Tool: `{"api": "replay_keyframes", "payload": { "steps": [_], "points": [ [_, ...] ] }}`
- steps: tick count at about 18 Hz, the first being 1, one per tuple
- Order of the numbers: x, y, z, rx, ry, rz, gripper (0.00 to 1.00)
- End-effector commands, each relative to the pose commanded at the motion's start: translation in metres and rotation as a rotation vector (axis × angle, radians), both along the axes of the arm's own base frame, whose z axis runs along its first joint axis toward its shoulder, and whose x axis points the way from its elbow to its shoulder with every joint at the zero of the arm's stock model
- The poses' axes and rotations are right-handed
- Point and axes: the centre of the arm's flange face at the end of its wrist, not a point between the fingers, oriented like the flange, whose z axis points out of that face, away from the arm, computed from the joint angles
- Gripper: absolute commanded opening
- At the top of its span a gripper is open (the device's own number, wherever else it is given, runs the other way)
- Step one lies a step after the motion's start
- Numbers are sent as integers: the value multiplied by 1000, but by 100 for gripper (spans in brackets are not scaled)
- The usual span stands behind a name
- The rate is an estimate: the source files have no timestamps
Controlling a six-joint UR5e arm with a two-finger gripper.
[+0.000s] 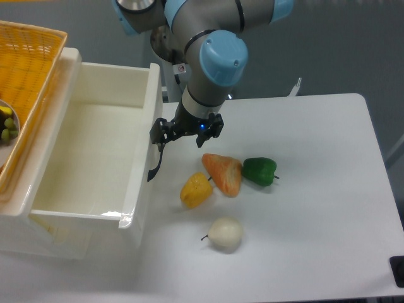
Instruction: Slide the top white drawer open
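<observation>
While the top white drawer (95,158) stands pulled well out of its cabinet at the left side of the table (315,189), its deep bare interior open to view, its curved black handle (154,165) hangs on the front panel facing the table. Right at the upper end of that handle sits the gripper (165,131); whether its jaws pinch the handle or stand spread around it, I cannot tell. Judging by how far out the box is, the pull looks nearly or fully done. What remains is likely to let go and lift clear without catching the handle. Just beside lie a yellow pepper (196,190), an orange vegetable (223,173), a green pepper (260,170) and a white vegetable (225,233). An orange wicker basket (28,69) sits on top of the cabinet.
</observation>
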Motion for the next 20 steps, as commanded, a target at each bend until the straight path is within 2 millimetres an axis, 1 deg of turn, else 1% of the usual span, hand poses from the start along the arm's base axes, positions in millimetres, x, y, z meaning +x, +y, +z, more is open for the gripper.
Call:
{"api": "replay_keyframes", "payload": {
  "steps": [3, 5, 7, 8, 11, 12, 13, 16, 18, 19, 20],
  "points": [
    [-5, -4, 0, -3, -1, 11, 100],
    [-18, -13, 3, -3, 5, 41, 100],
    [-24, -21, 9, -12, 27, 54, 100],
    [-30, -27, 10, -23, 40, 66, 100],
    [-41, -34, 16, -66, 107, 65, 100],
    [-45, -35, 22, -73, 134, 47, 100],
    [-47, -37, 22, -85, 155, 0, 100],
    [-59, -51, 9, -123, 187, -140, 100],
    [-69, -59, 7, -129, 203, -198, 100],
    [-77, -63, 10, -123, 221, -226, 100],
    [-88, -63, 12, -108, 260, -262, 100]
  ]
}}
